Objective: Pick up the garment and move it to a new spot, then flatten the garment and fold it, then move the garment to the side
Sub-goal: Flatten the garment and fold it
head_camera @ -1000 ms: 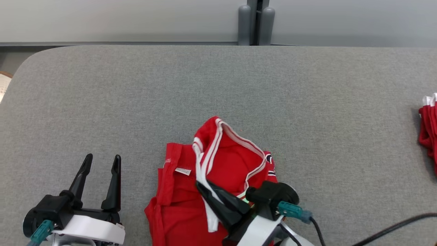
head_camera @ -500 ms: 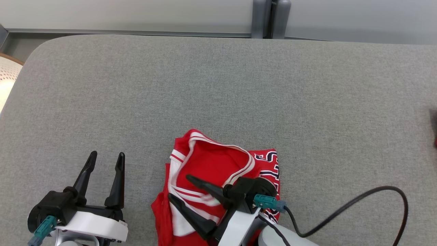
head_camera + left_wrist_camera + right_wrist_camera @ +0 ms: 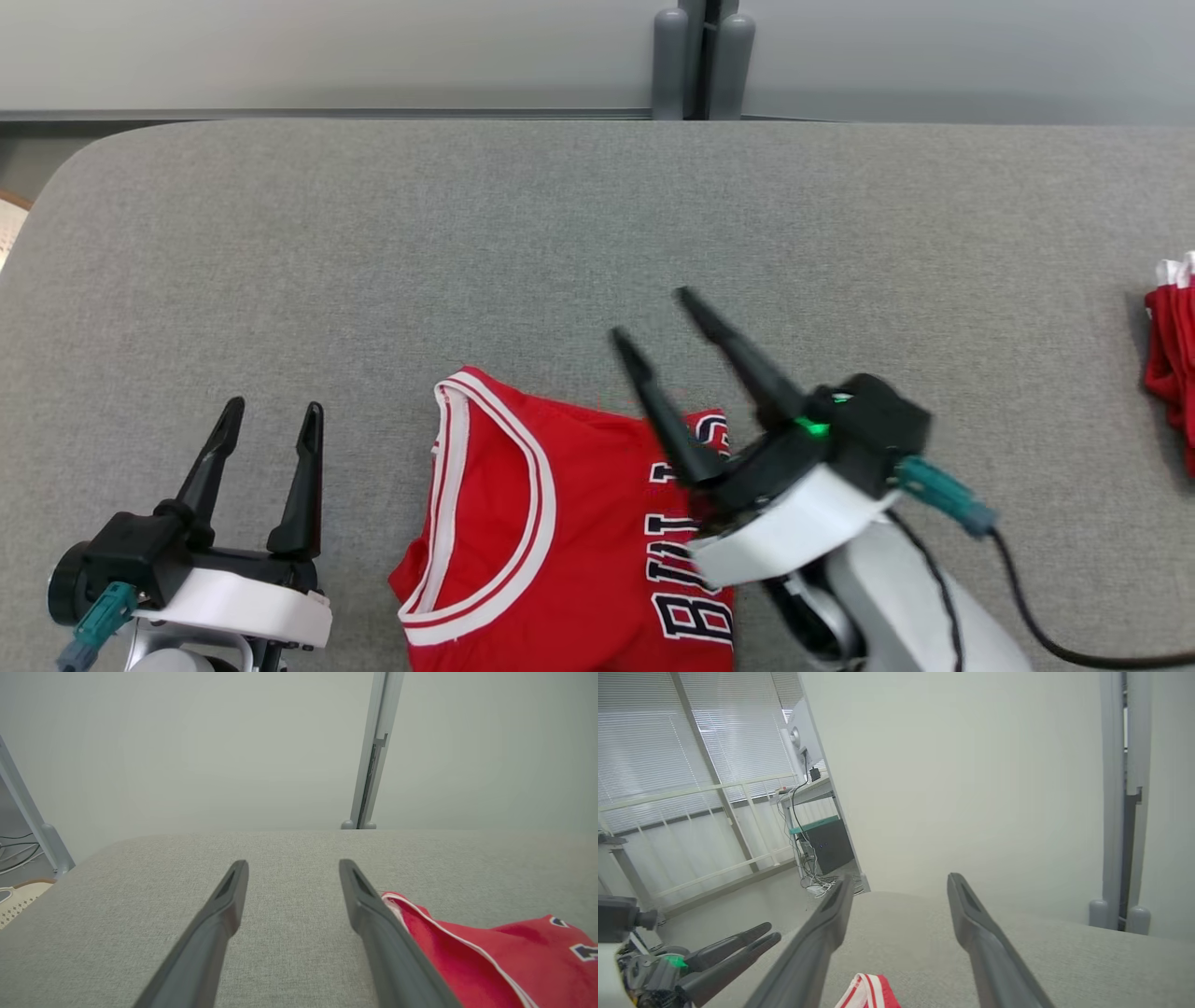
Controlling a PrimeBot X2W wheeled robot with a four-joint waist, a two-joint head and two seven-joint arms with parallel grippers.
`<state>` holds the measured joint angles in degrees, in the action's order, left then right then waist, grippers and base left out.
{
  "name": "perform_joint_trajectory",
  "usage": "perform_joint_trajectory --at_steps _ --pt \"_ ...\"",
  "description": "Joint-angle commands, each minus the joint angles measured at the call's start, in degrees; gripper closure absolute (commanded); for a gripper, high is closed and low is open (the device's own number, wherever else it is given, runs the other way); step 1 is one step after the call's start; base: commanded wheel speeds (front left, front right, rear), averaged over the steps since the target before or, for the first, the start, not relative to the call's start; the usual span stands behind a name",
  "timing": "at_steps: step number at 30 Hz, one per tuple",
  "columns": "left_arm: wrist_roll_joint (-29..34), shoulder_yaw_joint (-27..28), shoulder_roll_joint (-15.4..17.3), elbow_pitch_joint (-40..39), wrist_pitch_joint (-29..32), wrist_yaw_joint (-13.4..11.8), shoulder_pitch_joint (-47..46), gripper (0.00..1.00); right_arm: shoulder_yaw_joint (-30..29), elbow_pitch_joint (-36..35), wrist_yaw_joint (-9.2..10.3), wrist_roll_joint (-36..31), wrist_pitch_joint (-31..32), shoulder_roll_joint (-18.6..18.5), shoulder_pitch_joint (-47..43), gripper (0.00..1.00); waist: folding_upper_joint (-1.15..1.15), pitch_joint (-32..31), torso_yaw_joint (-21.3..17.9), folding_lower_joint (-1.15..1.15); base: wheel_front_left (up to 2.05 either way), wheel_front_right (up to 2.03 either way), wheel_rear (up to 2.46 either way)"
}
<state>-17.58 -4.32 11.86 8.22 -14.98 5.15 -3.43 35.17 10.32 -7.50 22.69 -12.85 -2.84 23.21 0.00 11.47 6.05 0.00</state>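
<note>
The red garment (image 3: 579, 532), a jersey with white trim and dark lettering, lies on the grey desk (image 3: 597, 224) at the lower centre of the head view, running off the bottom edge. Its neckline opens toward the left of the frame.

The left claw (image 3: 273, 407) sits at the lower left, just beside the jersey. Its fingers are apart and hold nothing.

The right claw (image 3: 651, 315) is right of centre, its fingers spread wide and empty, pointing to the upper left. The nearer finger crosses the jersey's right edge in the picture.

A second red cloth (image 3: 1172, 345) lies at the right edge of the frame, well apart. A black cable (image 3: 1027, 616) trails from the right wrist at the lower right.
</note>
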Motion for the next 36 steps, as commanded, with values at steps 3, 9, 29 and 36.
perform_joint_trajectory --at_steps 3,9,29,36 --pt "0.81 0.92 0.38 -0.78 -0.24 -0.11 0.51 0.0 -8.74 -2.48 0.01 -5.69 1.44 -0.18 -4.97 0.0 0.0 -0.61 -1.07 0.0 0.0 0.0 0.0" --pt "1.55 2.35 0.85 -1.22 -0.24 -0.41 1.83 0.0 -23.51 -8.74 0.01 -13.34 5.05 -0.13 -14.81 0.0 0.0 -2.31 -2.6 0.0 0.0 0.0 0.0" --pt "2.94 2.02 0.98 -2.96 2.61 -3.93 11.83 0.0 -31.29 -16.02 0.02 -14.55 12.31 -0.11 -31.03 0.0 0.0 -13.13 -5.49 0.0 0.0 0.0 0.0" --pt "2.82 1.54 0.79 -3.36 3.86 -4.92 13.72 0.0 -32.26 -17.22 0.01 -14.55 13.95 -0.12 -34.58 0.0 0.0 -15.37 -5.54 0.0 0.0 0.0 0.0"
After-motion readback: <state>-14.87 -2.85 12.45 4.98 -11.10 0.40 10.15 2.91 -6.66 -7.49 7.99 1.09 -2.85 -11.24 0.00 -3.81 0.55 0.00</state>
